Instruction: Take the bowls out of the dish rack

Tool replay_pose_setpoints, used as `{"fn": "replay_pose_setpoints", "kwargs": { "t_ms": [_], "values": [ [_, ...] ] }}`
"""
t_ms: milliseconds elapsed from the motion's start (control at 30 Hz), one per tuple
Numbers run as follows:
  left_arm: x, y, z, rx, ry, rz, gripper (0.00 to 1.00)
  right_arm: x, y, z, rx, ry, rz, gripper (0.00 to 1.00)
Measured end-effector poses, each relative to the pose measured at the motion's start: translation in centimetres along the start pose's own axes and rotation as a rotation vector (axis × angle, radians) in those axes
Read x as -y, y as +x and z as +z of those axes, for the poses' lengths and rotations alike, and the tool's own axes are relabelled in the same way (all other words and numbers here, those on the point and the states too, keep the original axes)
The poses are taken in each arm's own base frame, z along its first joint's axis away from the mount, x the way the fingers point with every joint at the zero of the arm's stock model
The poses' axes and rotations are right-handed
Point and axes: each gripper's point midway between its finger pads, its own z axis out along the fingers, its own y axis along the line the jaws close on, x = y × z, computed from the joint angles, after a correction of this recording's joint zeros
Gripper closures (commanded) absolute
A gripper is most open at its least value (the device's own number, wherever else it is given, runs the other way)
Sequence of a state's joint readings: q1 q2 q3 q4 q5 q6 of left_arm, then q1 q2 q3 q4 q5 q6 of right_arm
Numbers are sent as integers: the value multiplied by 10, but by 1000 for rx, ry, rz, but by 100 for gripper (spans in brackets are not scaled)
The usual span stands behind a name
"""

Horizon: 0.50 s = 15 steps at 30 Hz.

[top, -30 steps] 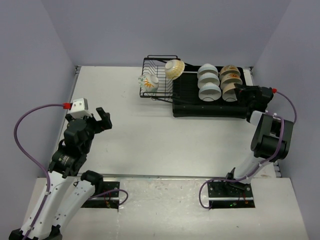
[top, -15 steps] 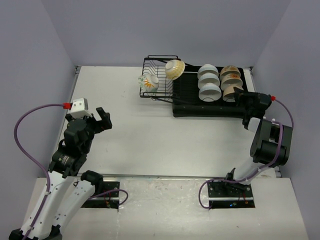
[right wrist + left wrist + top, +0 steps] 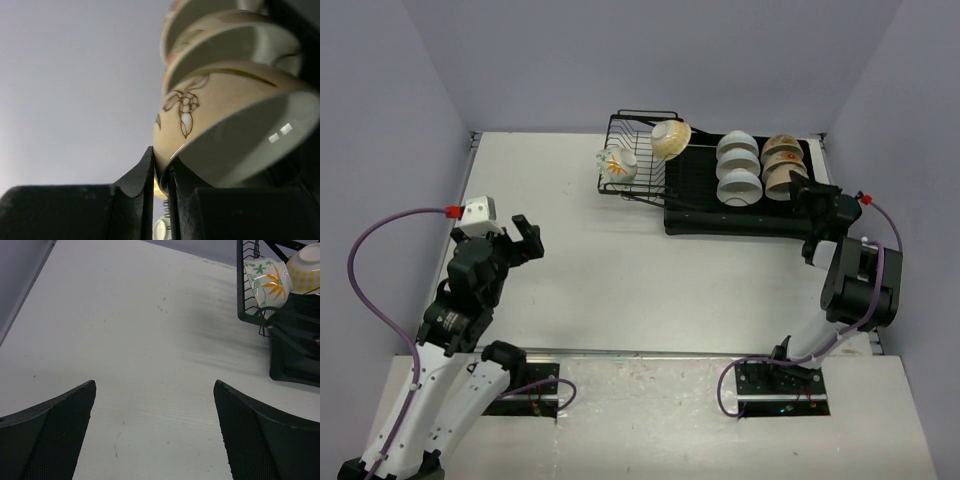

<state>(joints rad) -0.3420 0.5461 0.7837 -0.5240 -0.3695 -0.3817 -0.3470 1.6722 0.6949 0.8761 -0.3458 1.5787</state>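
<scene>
The nearest tan bowl (image 3: 225, 115) sits at the front of the right-hand row on the flat tray of the dish rack (image 3: 720, 216), its rim pinched between the narrow jaws of the right end effector (image 3: 160, 167). White bowls (image 3: 738, 168) line up just beside that row. A cream-yellow bowl (image 3: 670, 137) and a flower-patterned bowl (image 3: 618, 165) lean in the wire slots. The left end effector (image 3: 525, 238) hangs wide open over the surface (image 3: 610, 270) — well apart from the rack.

Black-and-white arms (image 3: 470, 290), purple cables (image 3: 365, 270), black mesh-textured left hand (image 3: 154, 390)
</scene>
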Motion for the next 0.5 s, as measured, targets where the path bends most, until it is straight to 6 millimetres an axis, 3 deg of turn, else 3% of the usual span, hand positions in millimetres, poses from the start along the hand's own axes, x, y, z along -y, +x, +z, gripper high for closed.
{"fn": "replay_pose_setpoints", "kwargs": {
  "t_ms": [200, 500],
  "values": [
    [0, 0, 0, 1, 1, -1, 0, -31, 2, 3, -43, -173, 5, 100],
    [1, -1, 0, 4, 2, -2, 0, -36, 11, 2, -99, -209, 2, 100]
  ]
}}
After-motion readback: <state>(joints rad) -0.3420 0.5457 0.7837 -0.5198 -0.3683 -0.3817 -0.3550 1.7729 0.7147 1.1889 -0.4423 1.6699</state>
